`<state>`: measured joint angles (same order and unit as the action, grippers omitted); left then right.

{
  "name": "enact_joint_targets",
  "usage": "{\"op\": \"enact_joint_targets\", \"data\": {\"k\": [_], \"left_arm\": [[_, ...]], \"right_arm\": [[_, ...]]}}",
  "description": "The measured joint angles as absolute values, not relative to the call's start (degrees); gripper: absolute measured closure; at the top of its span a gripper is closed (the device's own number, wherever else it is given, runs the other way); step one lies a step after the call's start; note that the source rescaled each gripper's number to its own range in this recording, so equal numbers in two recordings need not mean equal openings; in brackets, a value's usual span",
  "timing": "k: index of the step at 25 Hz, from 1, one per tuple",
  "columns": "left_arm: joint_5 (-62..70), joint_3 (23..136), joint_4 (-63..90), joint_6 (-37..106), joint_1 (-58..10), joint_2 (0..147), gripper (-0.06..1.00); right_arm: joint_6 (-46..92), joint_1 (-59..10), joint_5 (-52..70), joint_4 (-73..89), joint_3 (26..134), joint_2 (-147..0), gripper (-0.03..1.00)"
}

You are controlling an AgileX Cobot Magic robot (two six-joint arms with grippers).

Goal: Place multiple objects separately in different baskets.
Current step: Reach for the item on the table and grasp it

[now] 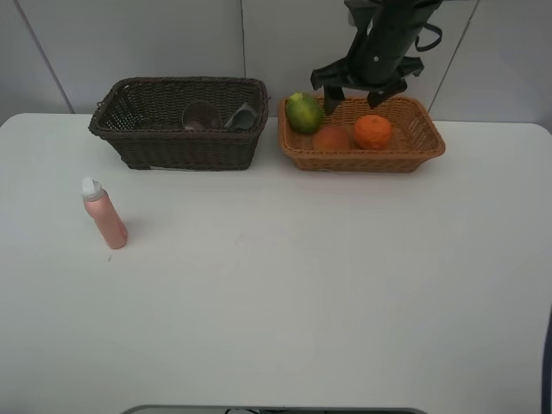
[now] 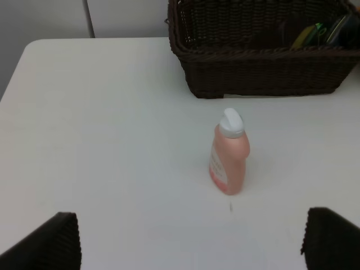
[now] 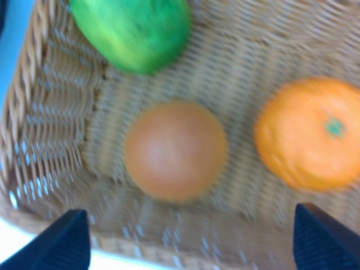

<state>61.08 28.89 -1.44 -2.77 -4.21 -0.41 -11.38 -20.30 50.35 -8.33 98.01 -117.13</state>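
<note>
Pink bottle [image 1: 105, 216] [image 2: 229, 160]: stands upright on the table [image 1: 302, 285] with its white cap up, on the left side. It is in front of the dark basket [image 1: 190, 151] [image 2: 264, 73], well apart from it and in neither basket.
Green fruit [image 1: 304, 112] [image 3: 135, 31]: in the light basket [image 1: 362, 159] [image 3: 50, 112], against its left end.
Red-orange fruit [image 1: 331, 138] [image 3: 176, 151]: on the same basket's floor, near the front wall, between the green fruit and the mandarin.
Mandarin [image 1: 373, 131] [image 3: 309, 140]: same basket, just right of the red-orange fruit. The right wrist view shows a gap between them.
Purple cup [image 1: 201, 115]: inside the dark basket, toward its front wall. I cannot tell whether it is upright.
Pump bottle [image 1: 243, 116]: inside the dark basket, just right of the cup.
Baskets: side by side at the back of the table, dark on the left and light on the right, with a narrow gap between.
Right gripper [image 1: 355, 95] [image 3: 194, 242]: above the light basket, over the red-orange fruit. Fingers spread wide, with nothing between them.
Left gripper [image 2: 191, 242]: over the table, facing the pink bottle. Fingers spread wide and empty. It does not show in the high view.
</note>
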Motion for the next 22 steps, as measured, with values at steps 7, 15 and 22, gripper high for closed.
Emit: {"op": "enact_joint_targets", "data": {"k": [7, 15, 22], "left_arm": [[61.08, 28.89, -1.44, -2.77, -4.21, -0.41, -0.06], [61.08, 28.89, -1.44, -2.77, -4.21, -0.41, -0.06], [61.08, 28.89, -1.44, -2.77, -4.21, -0.41, -0.06]], "right_arm": [[-11.38, -13.79, 54.90, -8.72, 85.87, -104.09, 0.06], [-11.38, -1.03, 55.92, -8.54, 65.19, -80.54, 0.06], [-11.38, 4.29, 57.15, -10.50, 56.05, -58.35, 0.06]]}}
